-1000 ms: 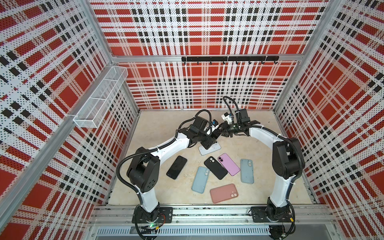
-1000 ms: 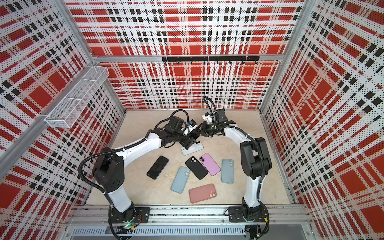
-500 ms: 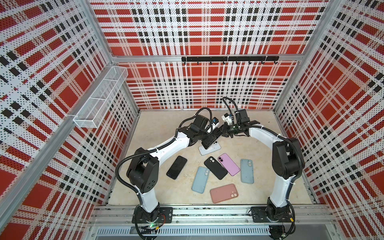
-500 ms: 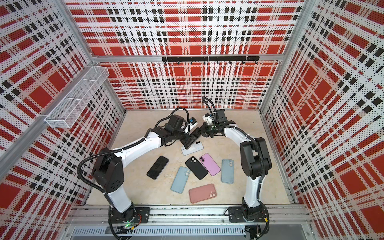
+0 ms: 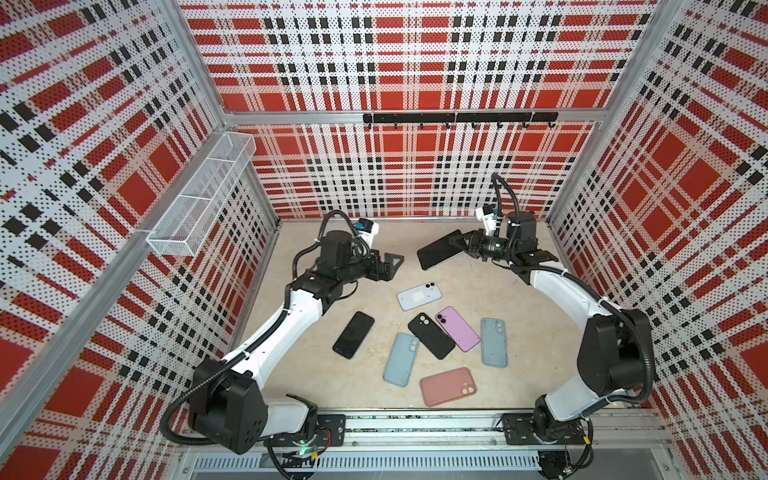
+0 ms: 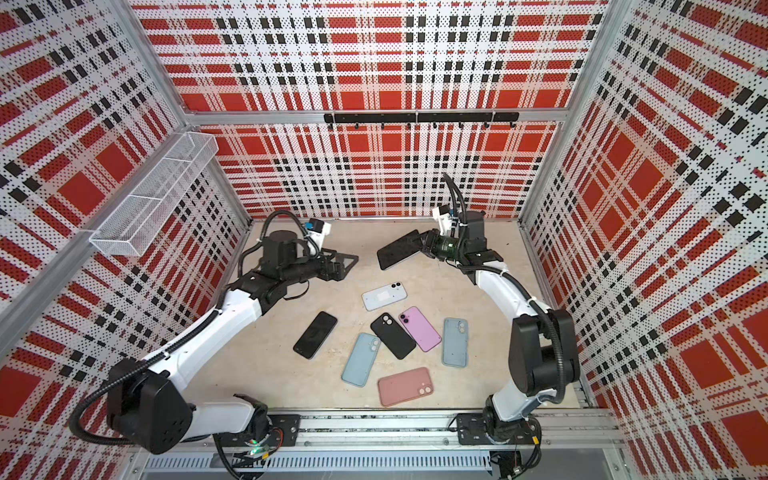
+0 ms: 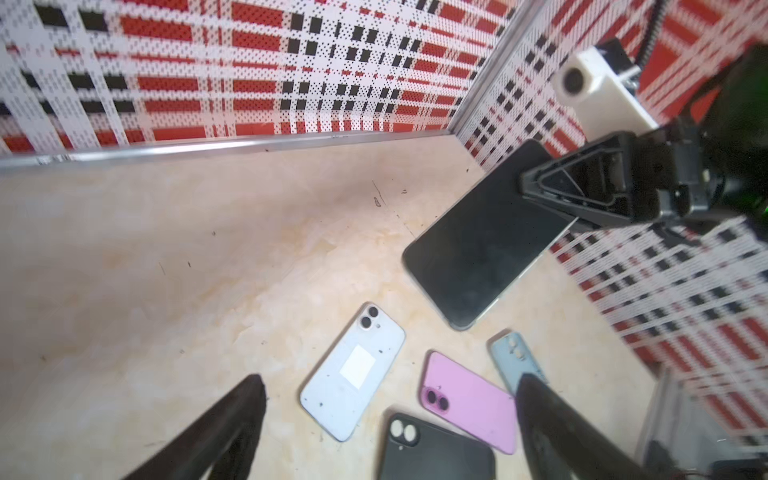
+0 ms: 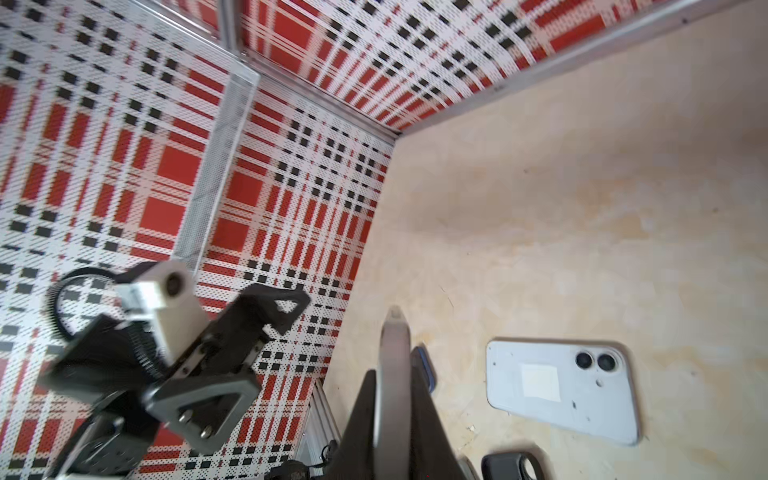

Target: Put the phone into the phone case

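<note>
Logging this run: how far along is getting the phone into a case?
Done: the slim black phone is off the beige tabletop, pinched by the right gripper. In hand: it hangs tilted in the air, and the open left gripper holds nothing. Left: seating it in a case, perhaps the flat salmon-pink case.

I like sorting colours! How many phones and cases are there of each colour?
Black: 3, held phone, flat phone, black case
Light blue cases: 2
Purple one: 1
White one: 1
Salmon one: 1
Total: 8
</note>
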Robot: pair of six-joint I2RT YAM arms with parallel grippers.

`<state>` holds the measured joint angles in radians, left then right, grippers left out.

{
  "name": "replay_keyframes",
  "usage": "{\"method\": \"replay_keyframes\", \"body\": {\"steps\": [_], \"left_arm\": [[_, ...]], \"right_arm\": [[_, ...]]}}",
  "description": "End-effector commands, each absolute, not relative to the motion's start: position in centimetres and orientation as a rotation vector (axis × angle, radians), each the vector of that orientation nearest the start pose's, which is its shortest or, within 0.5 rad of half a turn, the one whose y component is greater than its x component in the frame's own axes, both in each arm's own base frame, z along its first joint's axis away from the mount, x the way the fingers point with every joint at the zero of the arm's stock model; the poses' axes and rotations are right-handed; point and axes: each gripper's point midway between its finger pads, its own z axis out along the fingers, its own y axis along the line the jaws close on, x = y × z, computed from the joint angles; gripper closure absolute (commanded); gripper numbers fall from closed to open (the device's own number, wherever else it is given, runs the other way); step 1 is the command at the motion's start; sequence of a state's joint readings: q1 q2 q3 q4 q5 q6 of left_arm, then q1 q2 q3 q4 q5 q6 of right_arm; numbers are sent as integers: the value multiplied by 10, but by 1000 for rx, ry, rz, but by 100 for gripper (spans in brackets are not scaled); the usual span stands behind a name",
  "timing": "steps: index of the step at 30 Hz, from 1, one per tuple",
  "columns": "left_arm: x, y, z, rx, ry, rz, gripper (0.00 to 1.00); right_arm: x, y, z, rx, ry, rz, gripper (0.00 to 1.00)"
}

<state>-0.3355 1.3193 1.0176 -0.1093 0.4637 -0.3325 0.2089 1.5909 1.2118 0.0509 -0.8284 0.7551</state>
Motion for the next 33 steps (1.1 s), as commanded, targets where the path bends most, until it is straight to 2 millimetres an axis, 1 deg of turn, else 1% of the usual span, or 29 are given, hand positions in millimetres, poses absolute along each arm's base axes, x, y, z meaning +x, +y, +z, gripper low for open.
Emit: {"method": "replay_keyframes", "body": {"steps": [1, 5, 7, 12, 18, 20, 23, 25, 31, 33], "left_arm": [[347, -231, 284, 206, 1925, -1334, 3], [341, -241, 290, 201, 1879, -1485, 2], [341, -246, 293, 196, 1844, -1543, 2], [348, -253, 305, 175, 1747, -1672, 4], [360, -264, 308, 166, 1678, -1767, 11], [361, -270, 310, 180, 1663, -1782, 15], [359, -278, 315, 205, 1649, -1799, 23], [356, -281, 316, 218, 1648, -1808, 32], [352, -279, 315, 215, 1650, -1806, 61], [351, -277, 314, 214, 1654, -1805, 67]], "right_arm": [[409, 226, 340, -185, 1788, 1529, 92], [403, 228, 354, -141, 1673, 1679, 93], [401, 232, 354, -136, 1661, 1713, 93], [397, 246, 344, -140, 1699, 1726, 93], [388, 258, 345, -161, 1704, 1749, 93], [387, 261, 344, -160, 1705, 1751, 93], [386, 263, 340, -152, 1710, 1755, 94], [387, 263, 339, -142, 1707, 1757, 94], [389, 264, 336, -141, 1706, 1765, 91], [390, 265, 335, -144, 1706, 1769, 90]]}}
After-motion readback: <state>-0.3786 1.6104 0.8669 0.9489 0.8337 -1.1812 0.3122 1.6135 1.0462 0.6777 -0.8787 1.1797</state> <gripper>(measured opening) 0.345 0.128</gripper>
